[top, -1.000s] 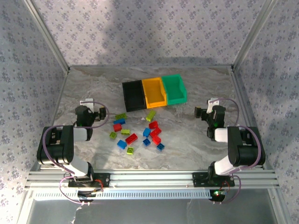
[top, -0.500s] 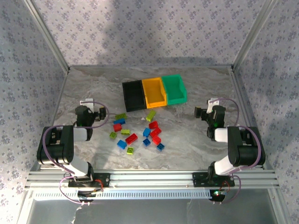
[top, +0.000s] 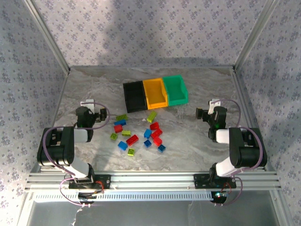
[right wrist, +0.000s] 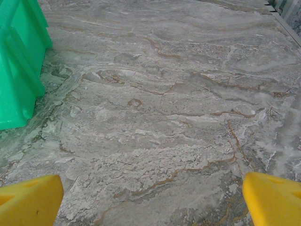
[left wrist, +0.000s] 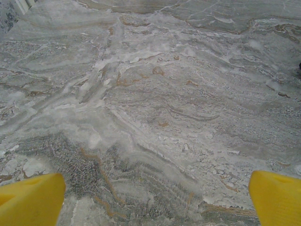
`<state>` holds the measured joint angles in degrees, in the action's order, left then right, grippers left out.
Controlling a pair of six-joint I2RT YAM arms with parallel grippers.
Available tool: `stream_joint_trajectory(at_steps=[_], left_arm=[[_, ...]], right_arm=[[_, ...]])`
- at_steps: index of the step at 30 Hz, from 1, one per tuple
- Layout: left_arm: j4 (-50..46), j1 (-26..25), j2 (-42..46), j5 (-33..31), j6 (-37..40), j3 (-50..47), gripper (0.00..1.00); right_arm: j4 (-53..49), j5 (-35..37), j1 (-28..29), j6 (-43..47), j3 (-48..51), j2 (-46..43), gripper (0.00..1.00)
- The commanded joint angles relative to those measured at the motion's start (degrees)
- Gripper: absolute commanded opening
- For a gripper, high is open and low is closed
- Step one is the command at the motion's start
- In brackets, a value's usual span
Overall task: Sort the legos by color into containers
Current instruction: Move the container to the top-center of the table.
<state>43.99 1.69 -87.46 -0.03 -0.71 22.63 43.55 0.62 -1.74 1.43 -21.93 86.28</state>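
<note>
**Work cell with a grey marble-patterned table top (top: 188,141) enclosed by fabric-covered walls.**
The rear wall (top: 150,42), left side wall (top: 23,84) and right side wall (top: 277,84) carry a pale lilac covering printed with small floral sprigs. Slanting silver aluminium posts (top: 47,35) mark the rear corners, and a ribbed aluminium rail (top: 150,181) runs along the near edge. The table surface shows grey, white and brown veins (left wrist: 155,70). A soft shadow darkens part of the rear wall.

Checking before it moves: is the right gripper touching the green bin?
Apart. The right wrist view shows bare table between the right gripper and the green bin.
</note>
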Motion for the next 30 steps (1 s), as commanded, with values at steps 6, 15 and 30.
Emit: stream_joint_trajectory(at_steps=[6,15,30], left_arm=[[-6.2,-3.4,5.69,-3.79,1.9,3.04,1.0],[-22.5,-3.46,14.42,-5.09,-5.46,7.56,1.0],[-43.05,-17.58,7.44,5.6,-9.03,24.33,0.99]], right_arm=[[-7.21,7.3,1.98,0.63,-4.46,-3.13,1.0],[-15.32,15.11,7.52,0.78,-5.5,-14.08,1.0],[-30.09,1.27,5.19,-16.95,-9.62,-18.59,1.0]])
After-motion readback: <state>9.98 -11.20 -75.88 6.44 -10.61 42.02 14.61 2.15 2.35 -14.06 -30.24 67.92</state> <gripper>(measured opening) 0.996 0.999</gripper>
